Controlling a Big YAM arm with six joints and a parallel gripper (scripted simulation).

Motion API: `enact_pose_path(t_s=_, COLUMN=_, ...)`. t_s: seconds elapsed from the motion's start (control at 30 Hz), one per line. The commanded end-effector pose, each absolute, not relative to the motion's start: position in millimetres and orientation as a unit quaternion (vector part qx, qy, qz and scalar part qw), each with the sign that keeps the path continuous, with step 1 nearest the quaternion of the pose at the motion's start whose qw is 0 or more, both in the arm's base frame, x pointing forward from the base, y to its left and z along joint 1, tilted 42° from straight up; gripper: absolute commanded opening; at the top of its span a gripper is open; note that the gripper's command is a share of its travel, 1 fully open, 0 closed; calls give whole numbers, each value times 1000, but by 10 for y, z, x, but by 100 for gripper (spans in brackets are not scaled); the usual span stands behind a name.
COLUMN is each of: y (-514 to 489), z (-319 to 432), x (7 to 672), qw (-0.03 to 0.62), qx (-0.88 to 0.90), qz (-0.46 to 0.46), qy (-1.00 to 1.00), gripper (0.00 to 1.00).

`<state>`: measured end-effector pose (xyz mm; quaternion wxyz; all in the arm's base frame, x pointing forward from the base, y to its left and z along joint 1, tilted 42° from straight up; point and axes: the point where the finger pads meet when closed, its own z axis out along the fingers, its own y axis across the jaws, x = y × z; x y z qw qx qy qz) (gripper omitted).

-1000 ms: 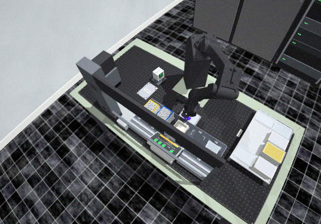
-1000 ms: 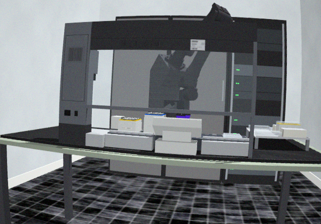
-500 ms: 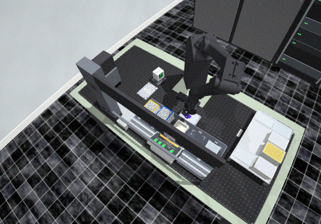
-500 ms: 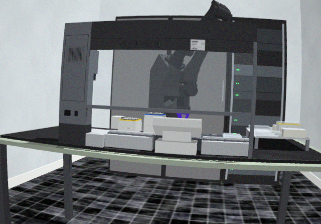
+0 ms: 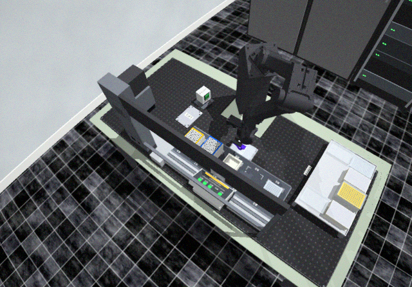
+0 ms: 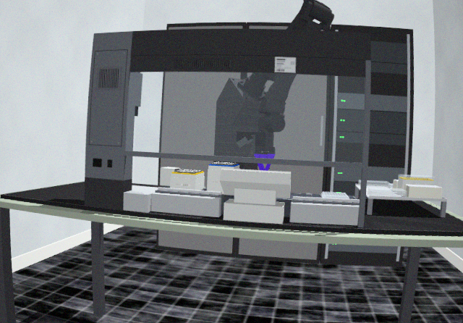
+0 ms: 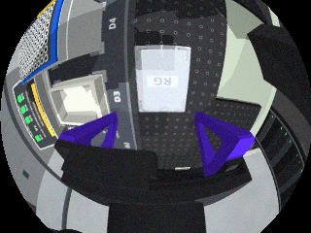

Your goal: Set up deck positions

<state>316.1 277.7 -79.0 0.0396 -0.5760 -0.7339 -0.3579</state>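
My gripper (image 5: 242,146) is open and empty. It points down just above the white regrip nest RG (image 5: 248,151), behind the deck row. In the wrist view its purple fingers stand on either side of the nest (image 7: 162,78), which has a clear lid on it. On the deck, a yellow-rimmed tip rack (image 5: 194,134) and a blue-rimmed tip rack (image 5: 211,145) stand uncovered. Beside them come the open white reservoir (image 5: 232,161), an empty position (image 5: 254,172) and a sample plate (image 5: 273,187). The reservoir (image 7: 78,100) looks empty in the wrist view.
The lid park plate (image 5: 190,113) and the READY button box (image 5: 203,94) lie behind the racks. The shelf (image 5: 336,185) at the right holds several white covered items and a yellow tip rack (image 5: 351,194). A dark gantry beam (image 5: 199,150) crosses in front of the deck.
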Motion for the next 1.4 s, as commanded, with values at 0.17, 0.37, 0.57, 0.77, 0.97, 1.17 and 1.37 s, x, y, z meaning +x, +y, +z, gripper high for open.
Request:
enact_pose_path(t_s=0.17, y=2562, z=-722, x=3018, qw=39, qx=-580, qz=-347, qy=-736, gripper=100)
enact_pose_path(t_s=0.37, y=2510, z=-649, x=2986, qw=38, qx=-580, qz=-348, qy=-736, gripper=100)
enact_pose_path(t_s=0.57, y=2475, z=-600, x=2966, qw=38, qx=-580, qz=-348, qy=-736, gripper=100)
enact_pose_path(t_s=0.77, y=2424, z=-526, x=2934, qw=38, qx=-580, qz=-349, qy=-736, gripper=100)
enact_pose_path(t_s=0.97, y=2374, z=-451, x=2904, qw=38, qx=-579, qz=-349, qy=-735, gripper=100)
enact_pose_path(t_s=1.17, y=2340, z=-402, x=2885, qw=38, qx=-579, qz=-350, qy=-735, gripper=100)
enact_pose_path(t_s=1.37, y=2292, z=-326, x=2854, qw=38, qx=-579, qz=-351, qy=-735, gripper=100)
